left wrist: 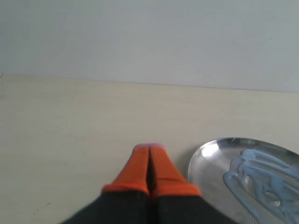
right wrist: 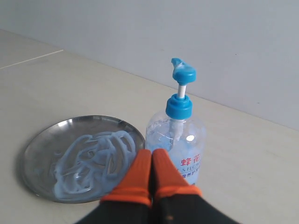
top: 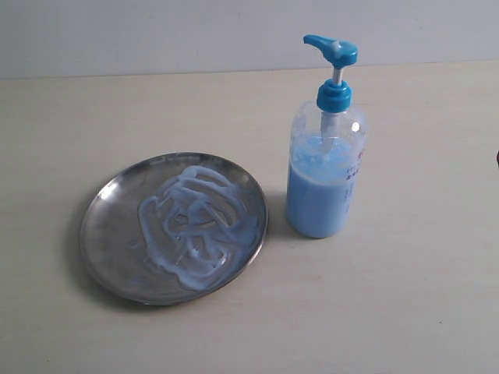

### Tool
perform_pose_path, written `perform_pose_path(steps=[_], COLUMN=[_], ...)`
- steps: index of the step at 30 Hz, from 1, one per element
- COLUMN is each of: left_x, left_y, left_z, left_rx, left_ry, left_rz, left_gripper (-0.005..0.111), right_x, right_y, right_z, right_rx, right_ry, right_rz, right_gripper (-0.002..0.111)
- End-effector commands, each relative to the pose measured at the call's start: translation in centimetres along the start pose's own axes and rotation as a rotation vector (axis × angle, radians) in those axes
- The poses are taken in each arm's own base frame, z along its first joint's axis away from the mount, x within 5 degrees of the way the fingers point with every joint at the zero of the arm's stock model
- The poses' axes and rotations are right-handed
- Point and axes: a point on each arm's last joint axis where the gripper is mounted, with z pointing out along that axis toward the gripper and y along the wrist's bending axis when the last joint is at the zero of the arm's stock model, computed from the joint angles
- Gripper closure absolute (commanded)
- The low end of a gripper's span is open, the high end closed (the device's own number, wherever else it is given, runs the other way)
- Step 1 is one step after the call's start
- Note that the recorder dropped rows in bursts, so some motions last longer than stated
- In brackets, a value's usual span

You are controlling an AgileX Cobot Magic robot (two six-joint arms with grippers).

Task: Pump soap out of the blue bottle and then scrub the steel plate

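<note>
The steel plate [top: 117,234] lies on the table at the left, covered with thick pale-blue swirls of soap [top: 195,222]. Just right of it stands the blue bottle [top: 323,167], upright, pump head raised, about half full of light-blue liquid. Neither gripper shows in the exterior view. In the left wrist view my left gripper [left wrist: 149,148] is shut, orange fingers pressed together, empty, beside the plate's rim [left wrist: 205,151]. In the right wrist view my right gripper [right wrist: 152,151] is shut and empty, with the bottle [right wrist: 180,135] and the plate [right wrist: 42,149] beyond its tips.
The pale beige table [top: 405,312] runs back to a grey-white wall [top: 156,31]. A dark object [top: 497,158] barely shows at the right edge of the exterior view.
</note>
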Motion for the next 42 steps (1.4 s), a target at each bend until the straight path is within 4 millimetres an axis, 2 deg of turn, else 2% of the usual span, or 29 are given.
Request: perform_pose_path(steps=[1,4,34,42], left_x=[0.7,1.1,1.0,1.0], left_y=[0.1,0.2,0.1,0.1], left_z=[0.0,-0.1,-0.1,-0.1], left_rx=[-0.011,-0.015,-0.015,-0.015], left_ry=[0.062,0.104,0.103,0.103], left_rz=[0.015,0.017,0.017,0.017], left_gripper=[0.107,0.107,0.107,0.107], right_x=[0.0,0.0,0.1,1.3], right_y=[0.0,0.0,0.1,-1.0], right_z=[0.0,0.0,0.0,-1.0], right_rx=[0.001,0.001,-0.010,0.159], right_ry=[-0.007,-0.007,-0.002,0.017], right_rz=[0.003,0.003,0.036,0.101], right_gripper=[0.108,0.108,0.108,0.108])
